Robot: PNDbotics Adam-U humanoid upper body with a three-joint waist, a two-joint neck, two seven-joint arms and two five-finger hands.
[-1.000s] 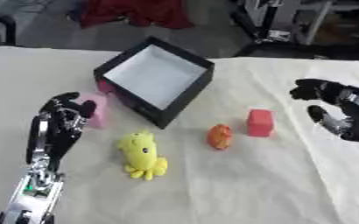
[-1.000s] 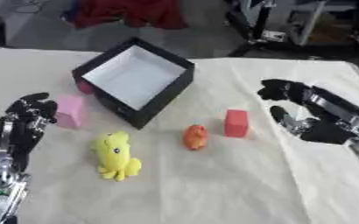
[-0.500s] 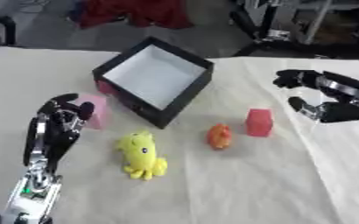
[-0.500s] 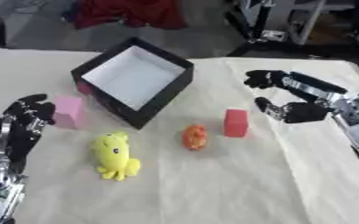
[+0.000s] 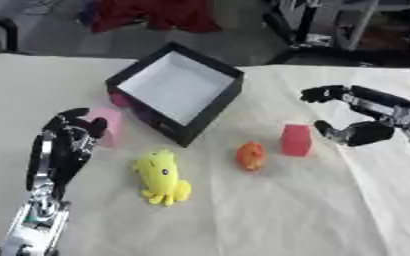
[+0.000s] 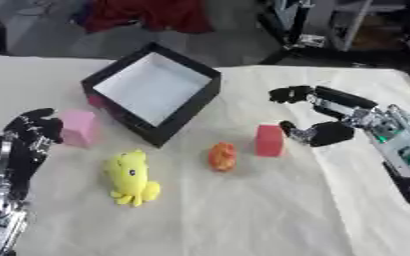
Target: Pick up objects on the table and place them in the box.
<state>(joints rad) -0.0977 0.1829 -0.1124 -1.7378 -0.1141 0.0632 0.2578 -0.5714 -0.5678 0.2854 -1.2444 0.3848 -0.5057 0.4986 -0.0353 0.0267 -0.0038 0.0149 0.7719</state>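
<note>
Red block (image 6: 269,140) on the cream-clothed worktop (image 5: 270,210), right hand (image 6: 324,117) just beside it with fingers spread apart and empty, orange toy (image 5: 250,155), yellow octopus toy (image 5: 162,177), pink block (image 6: 78,128) beside black box (image 5: 176,91), left hand (image 5: 65,150) idle at lower left, fingers relaxed.

Bare cloth between right hand (image 6: 318,117) and red block (image 6: 269,140)

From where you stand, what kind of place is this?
Probably a lab or workshop: a cloth-covered table with a box and toys set out, metal frames on the floor behind, and a red cloth heap.
</note>
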